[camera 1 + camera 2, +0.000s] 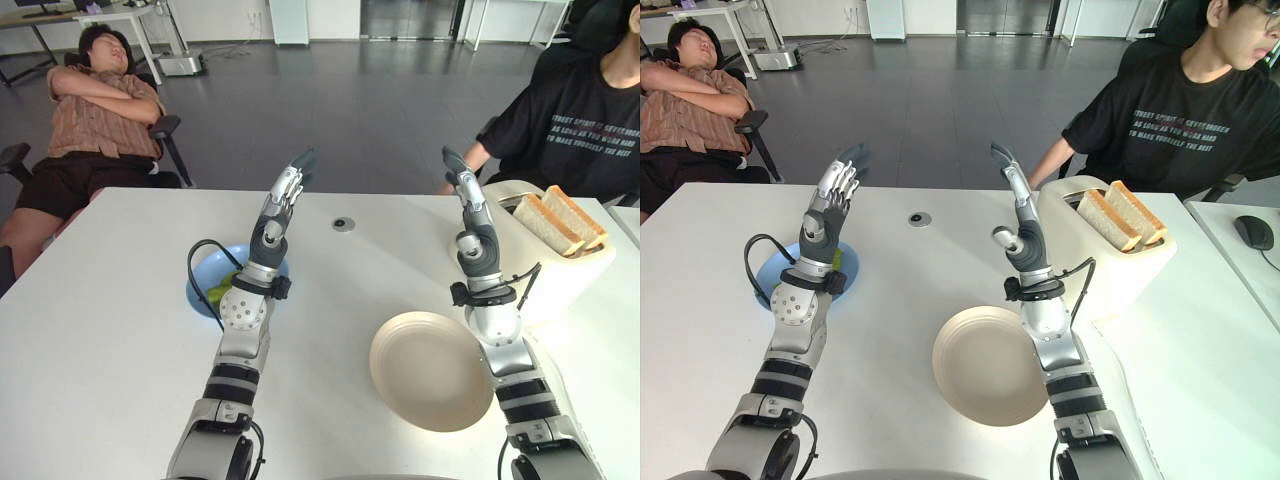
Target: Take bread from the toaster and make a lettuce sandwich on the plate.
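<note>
Hovering empty, fingers straight: right robot hand [470, 215] just beside the toaster [570, 285], ready for the bread slices [560, 222] in its slots; left robot hand [280, 205] by the lettuce bowl [198, 272]; plate [430, 372] bare on surface [120, 330].

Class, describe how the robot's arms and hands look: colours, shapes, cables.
Left arm and right arm: silver-grey segments, black bands. Left hand and right hand: slim silver and dark-grey fingers. A rounded white perforated shell covers the left wrist; black cables loop beside both wrists.
</note>
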